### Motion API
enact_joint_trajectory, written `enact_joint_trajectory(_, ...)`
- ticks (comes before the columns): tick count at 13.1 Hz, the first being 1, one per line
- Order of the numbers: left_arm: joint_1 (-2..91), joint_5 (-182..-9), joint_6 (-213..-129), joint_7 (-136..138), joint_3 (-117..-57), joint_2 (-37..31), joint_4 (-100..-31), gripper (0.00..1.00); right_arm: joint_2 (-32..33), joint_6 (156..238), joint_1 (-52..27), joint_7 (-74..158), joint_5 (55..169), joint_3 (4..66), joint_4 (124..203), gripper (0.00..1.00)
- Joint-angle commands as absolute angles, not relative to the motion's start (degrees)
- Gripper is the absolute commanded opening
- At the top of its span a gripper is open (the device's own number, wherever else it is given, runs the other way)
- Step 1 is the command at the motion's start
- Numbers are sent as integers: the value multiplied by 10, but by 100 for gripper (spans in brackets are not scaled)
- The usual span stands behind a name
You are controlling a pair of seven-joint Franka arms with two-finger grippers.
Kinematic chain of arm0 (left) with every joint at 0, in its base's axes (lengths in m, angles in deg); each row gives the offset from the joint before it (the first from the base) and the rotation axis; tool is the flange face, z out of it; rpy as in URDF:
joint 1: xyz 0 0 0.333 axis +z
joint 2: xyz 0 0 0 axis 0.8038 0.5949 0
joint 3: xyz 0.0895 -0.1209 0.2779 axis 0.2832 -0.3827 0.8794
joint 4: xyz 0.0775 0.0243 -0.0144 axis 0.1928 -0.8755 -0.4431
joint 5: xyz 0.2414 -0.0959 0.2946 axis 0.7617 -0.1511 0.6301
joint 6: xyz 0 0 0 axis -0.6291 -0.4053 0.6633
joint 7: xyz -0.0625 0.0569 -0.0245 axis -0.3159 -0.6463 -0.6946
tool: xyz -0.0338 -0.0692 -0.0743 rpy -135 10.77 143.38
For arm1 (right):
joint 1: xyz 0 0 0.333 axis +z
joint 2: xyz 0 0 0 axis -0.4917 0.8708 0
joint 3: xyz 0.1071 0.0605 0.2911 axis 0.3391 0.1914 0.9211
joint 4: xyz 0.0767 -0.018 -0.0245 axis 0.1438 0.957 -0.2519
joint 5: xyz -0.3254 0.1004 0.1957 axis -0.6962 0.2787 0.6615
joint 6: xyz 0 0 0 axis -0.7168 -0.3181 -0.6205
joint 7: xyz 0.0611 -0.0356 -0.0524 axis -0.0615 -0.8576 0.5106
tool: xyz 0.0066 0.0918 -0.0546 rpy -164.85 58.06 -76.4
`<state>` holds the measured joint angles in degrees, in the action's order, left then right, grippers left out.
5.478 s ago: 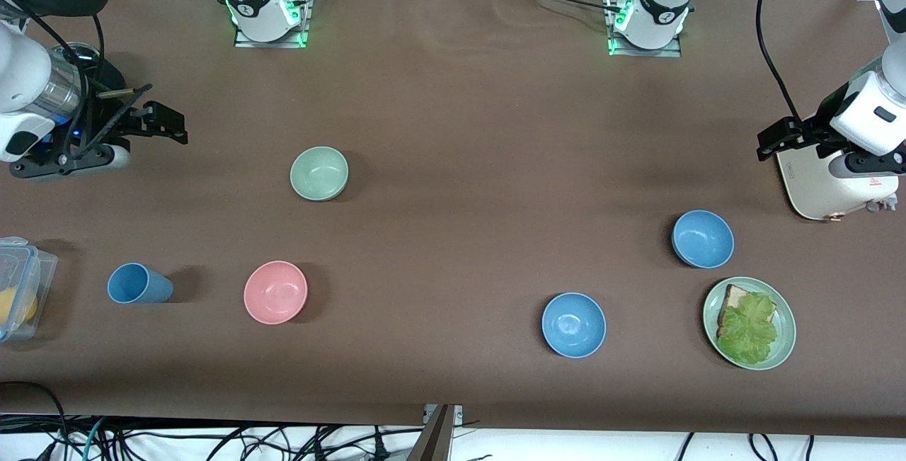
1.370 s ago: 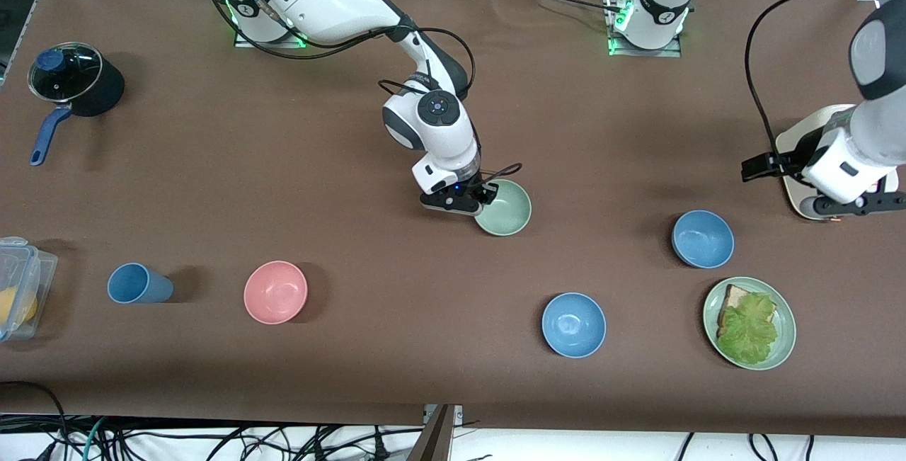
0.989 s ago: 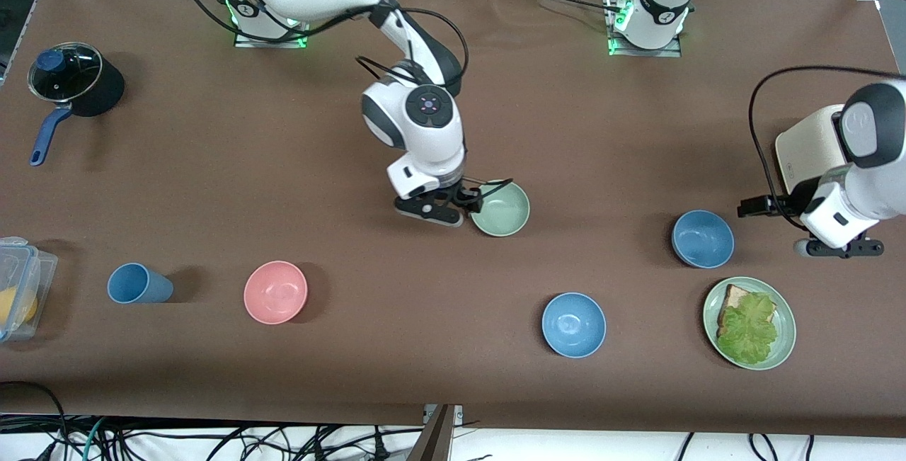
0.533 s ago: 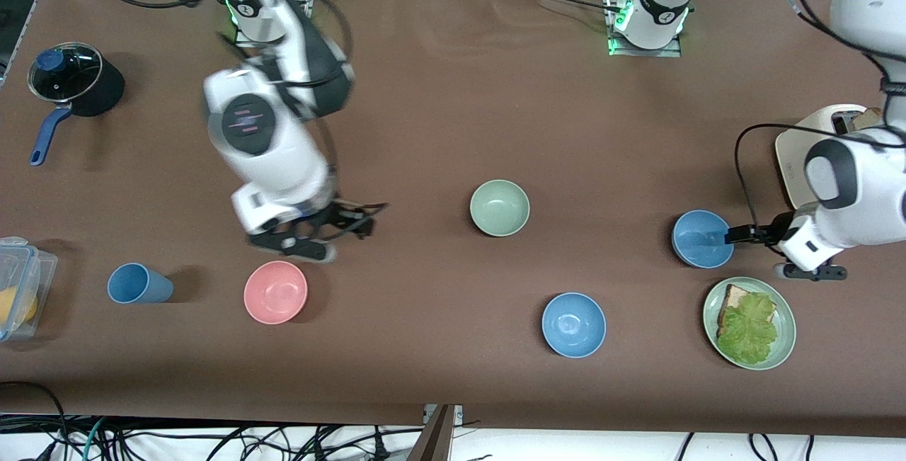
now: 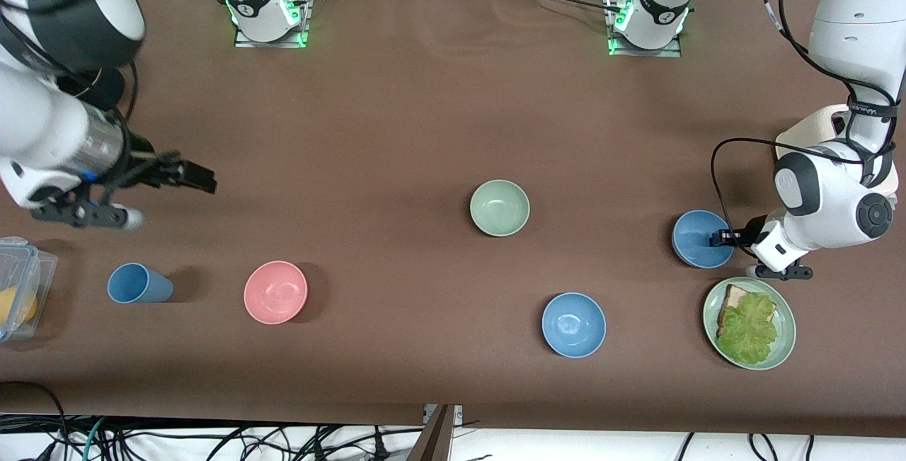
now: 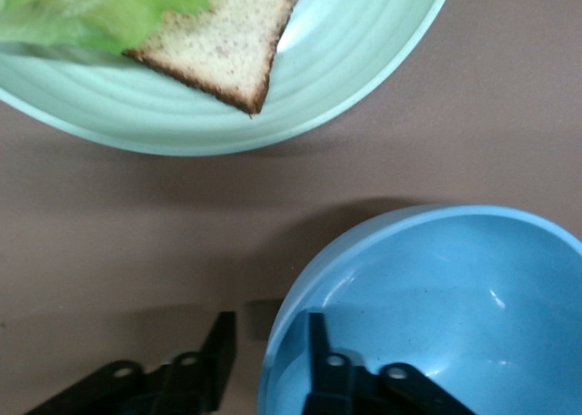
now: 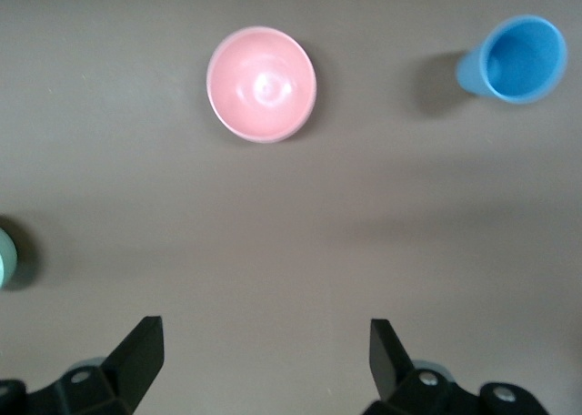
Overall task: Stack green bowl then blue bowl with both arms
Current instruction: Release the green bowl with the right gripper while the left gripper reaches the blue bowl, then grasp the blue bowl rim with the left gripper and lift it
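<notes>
The right end effector (image 5: 180,176) has pulled away from the middle of the tabletop (image 5: 425,107) and now hangs in the air over the right arm's end of it, above bare surface farther from the front camera than the blue cup (image 5: 139,283) and the pink bowl (image 5: 275,292). Its fingers are spread wide with nothing between them, as the right wrist view shows. Half a second ago it was still above the pink bowl, so this arm has retreated and looks to be waiting.

The green bowl (image 5: 500,207) sits upright and alone in the middle of the tabletop, where the right arm set it down about a second ago; it has not shifted since. That reads as the base of the stack being in place.

A blue bowl (image 5: 573,324) lies untouched nearer the front camera. The other blue bowl (image 5: 701,238), toward the left arm's end and just beside the plate (image 5: 784,348) of bread and lettuce, is the one now being taken. The left end effector (image 5: 723,238) has come down onto its rim: the left wrist view shows one finger (image 6: 314,360) inside the bowl (image 6: 436,315) and the other outside the wall, not yet pinched tight. The bowl rests on the tabletop. The grasp seems about to close, with the lift and carry to the green bowl still to come.
</notes>
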<state>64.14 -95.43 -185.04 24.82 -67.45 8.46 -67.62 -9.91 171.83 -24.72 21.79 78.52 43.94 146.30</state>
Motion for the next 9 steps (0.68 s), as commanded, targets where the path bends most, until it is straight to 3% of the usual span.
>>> enact_joint_trajectory(1, 640, -970, -1838, 267, -674, 70, -672, 0, -201, 1731, -240, 235, 793, 410, 1585, 100)
enact_joint_trajectory(5, 634, -970, -1775, 263, -684, 60, -624, 0, -202, 1725, -236, 289, 792, 383, 1581, 100)
enact_joint_trajectory(9, 634, -971, -1666, 194, -750, 28, -580, 0, -203, 1716, -236, 291, 782, 387, 1578, 100)
